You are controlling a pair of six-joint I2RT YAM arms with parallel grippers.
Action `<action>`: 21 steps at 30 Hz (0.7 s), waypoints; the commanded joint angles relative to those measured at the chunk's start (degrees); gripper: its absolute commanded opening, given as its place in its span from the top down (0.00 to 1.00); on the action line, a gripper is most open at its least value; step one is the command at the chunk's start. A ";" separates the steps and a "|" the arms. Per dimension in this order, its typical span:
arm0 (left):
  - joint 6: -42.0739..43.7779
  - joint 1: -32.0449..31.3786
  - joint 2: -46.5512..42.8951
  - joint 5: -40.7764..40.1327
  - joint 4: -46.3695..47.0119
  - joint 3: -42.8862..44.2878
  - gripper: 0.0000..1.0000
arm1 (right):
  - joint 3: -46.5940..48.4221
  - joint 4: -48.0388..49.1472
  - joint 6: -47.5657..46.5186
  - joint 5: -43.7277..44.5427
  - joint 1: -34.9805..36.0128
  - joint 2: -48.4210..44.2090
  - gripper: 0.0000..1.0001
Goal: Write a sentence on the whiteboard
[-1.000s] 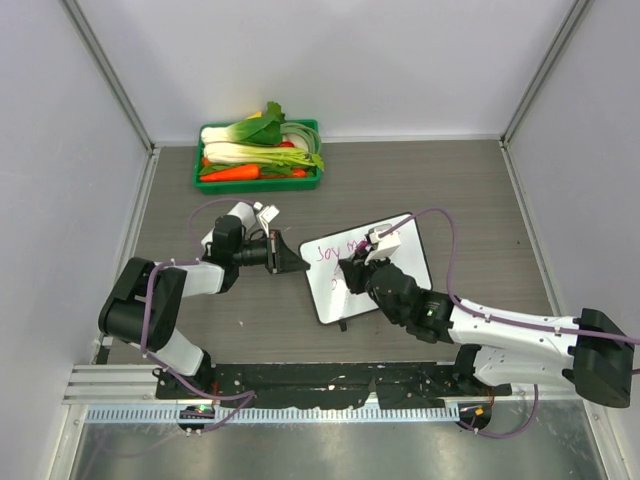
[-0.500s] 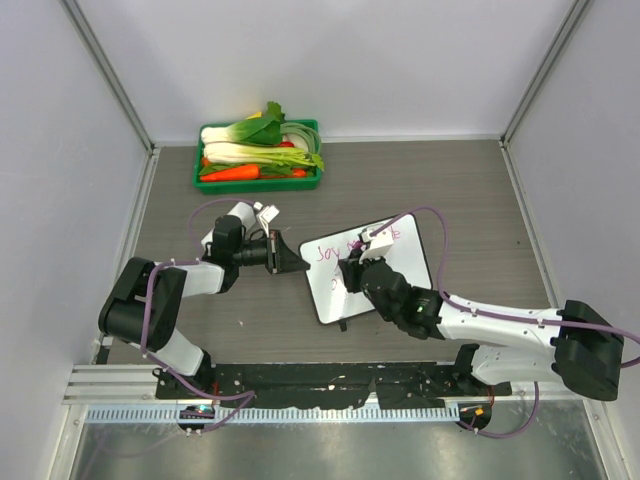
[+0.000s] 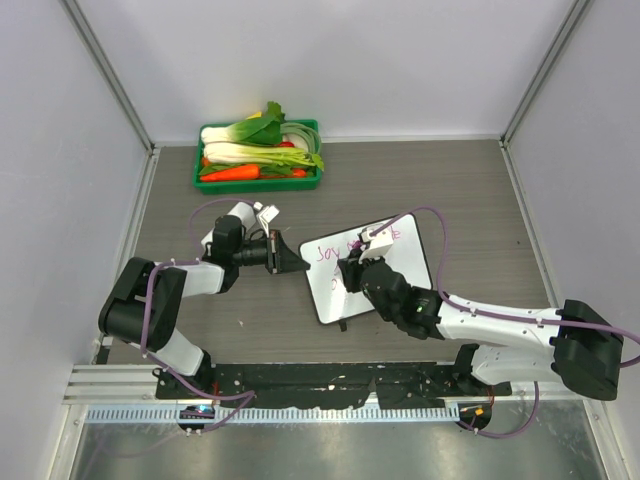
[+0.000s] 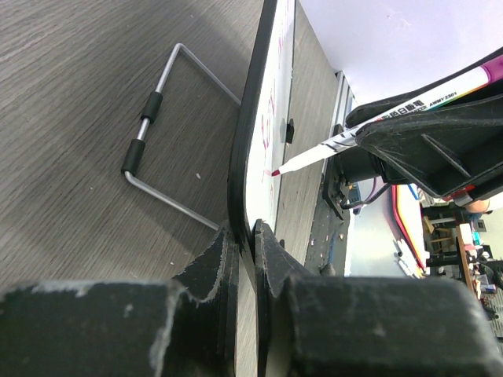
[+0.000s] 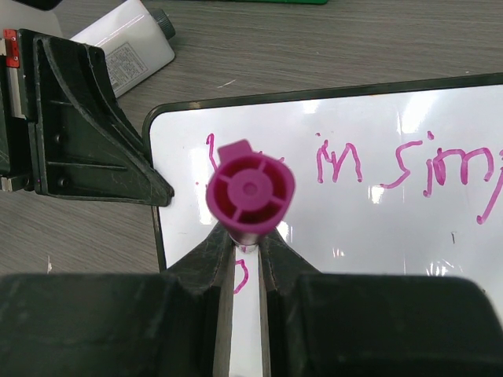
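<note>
left gripper [image 3: 292, 258]: pinching narrow on the whiteboard [image 3: 335, 298], jaws closing over the board edge nearest it, one finger on each face.
right gripper [image 3: 350, 272]: squeezing tight around the marker [image 5: 250, 188], magenta cap end pointing up at the wrist camera, tip aiming down at the board.
marker tip [image 4: 275, 171]: sitting right at the white face, just ahead of the left fingers; contact too fine to call.
sentence [image 5: 369, 161]: running in pink-magenta across the board beyond the right fingers, a second-line stroke showing between them.
wire stand [image 4: 153, 129]: showing behind the board's back, resting on the table [image 3: 470, 190].
green tray [image 3: 258, 184]: sitting well beyond both grippers, carrying vegetables [image 3: 255, 140].
</note>
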 commanded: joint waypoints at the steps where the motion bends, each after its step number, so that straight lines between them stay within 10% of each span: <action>1: 3.36 -0.79 1.26 0.02 -1.94 -0.40 1.00 | 0.34 0.70 -0.14 1.60 -0.17 -1.13 0.99; 21: 3.36 -0.87 1.17 0.01 -2.03 -0.31 1.00 | -2.82 3.60 0.83 0.02 -1.04 -3.24 0.98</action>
